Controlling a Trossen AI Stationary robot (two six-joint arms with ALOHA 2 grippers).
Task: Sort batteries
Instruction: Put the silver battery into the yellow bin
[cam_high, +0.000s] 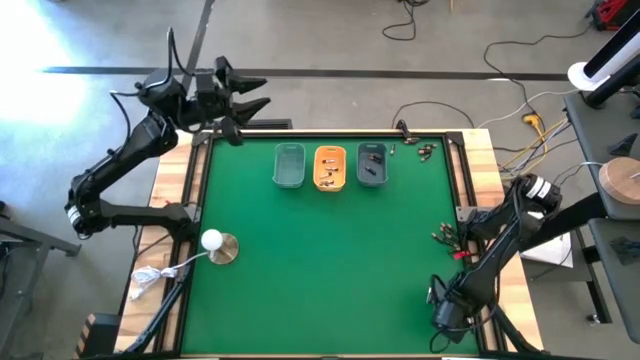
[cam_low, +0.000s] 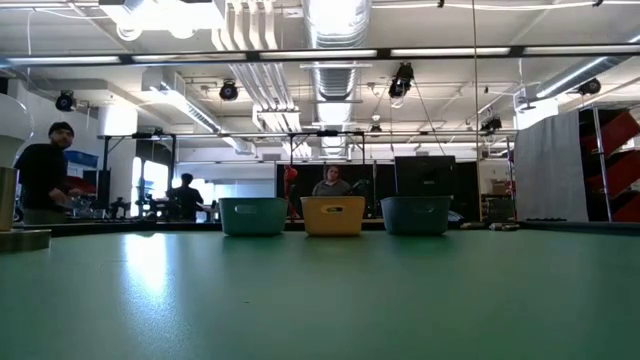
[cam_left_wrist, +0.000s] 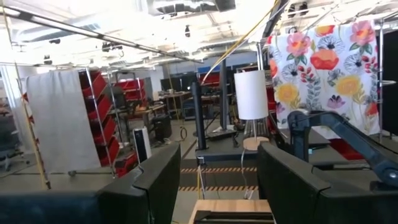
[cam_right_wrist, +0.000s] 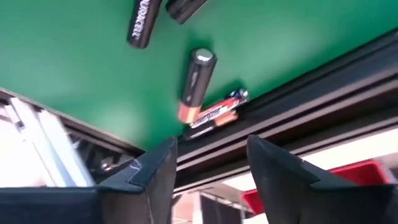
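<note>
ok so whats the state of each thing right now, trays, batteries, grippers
left gripper: open, empty, raised off the mat's far left corner
right gripper: open, empty, over the mat's right edge
teal tray: looks empty
orange tray: holds batteries
grey tray: holds batteries
loose batteries: lying flat on the mat by the right rail
ball lamp: upright

Two batteries (cam_right_wrist: 163, 14) are cut off by the right wrist view's edge; tray contents too small to tell.
</note>
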